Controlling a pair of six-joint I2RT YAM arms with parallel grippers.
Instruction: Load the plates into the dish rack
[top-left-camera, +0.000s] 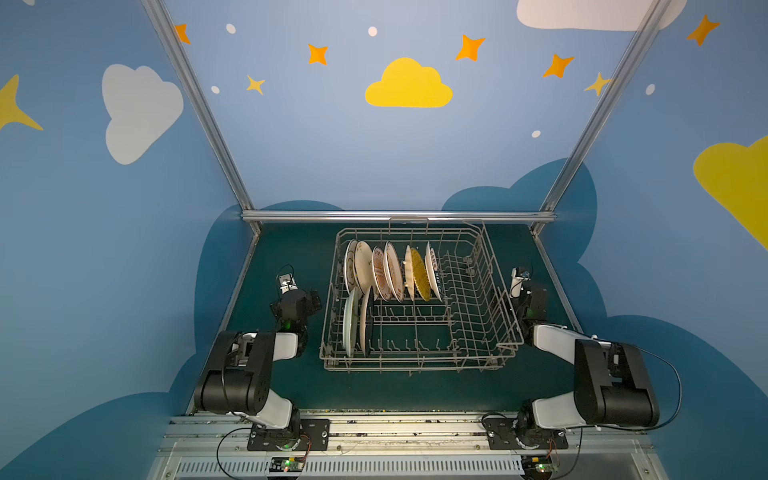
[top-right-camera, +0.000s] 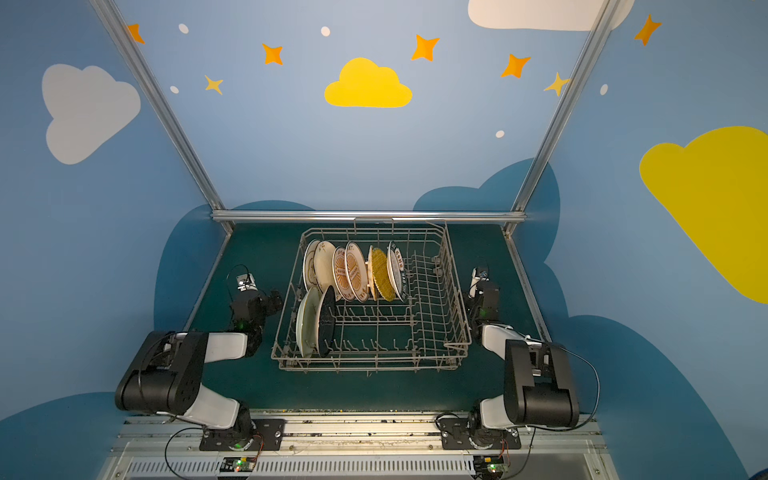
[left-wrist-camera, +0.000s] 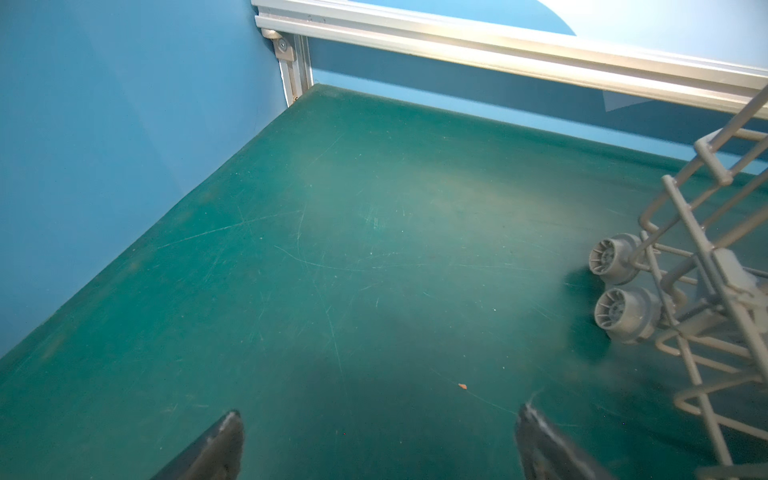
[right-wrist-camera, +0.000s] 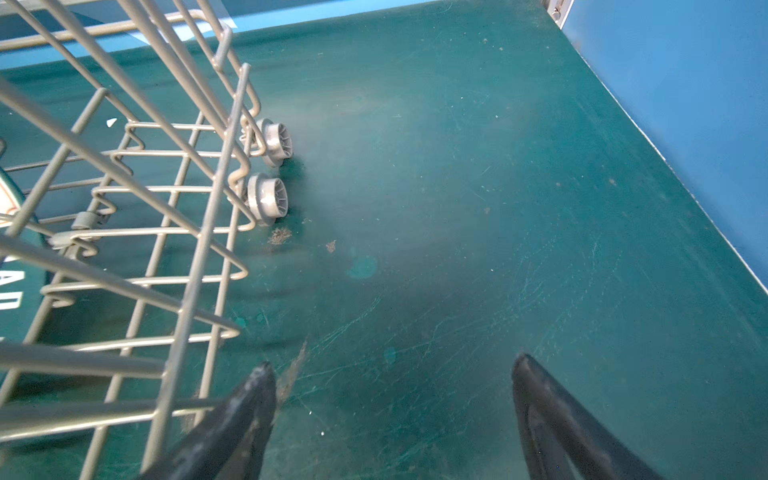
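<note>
In both top views the grey wire dish rack stands mid-table. Several plates stand on edge in its back row, among them a yellow woven one. A pale green plate and a black plate stand in the front left corner. My left gripper is open over bare mat, left of the rack. My right gripper is open over bare mat, right of the rack. Neither holds anything.
Blue walls and an aluminium rail close in the green mat. The rack's small grey wheels rest on the mat. A small orange crumb lies near the left fingers. The rack's right third holds only tines.
</note>
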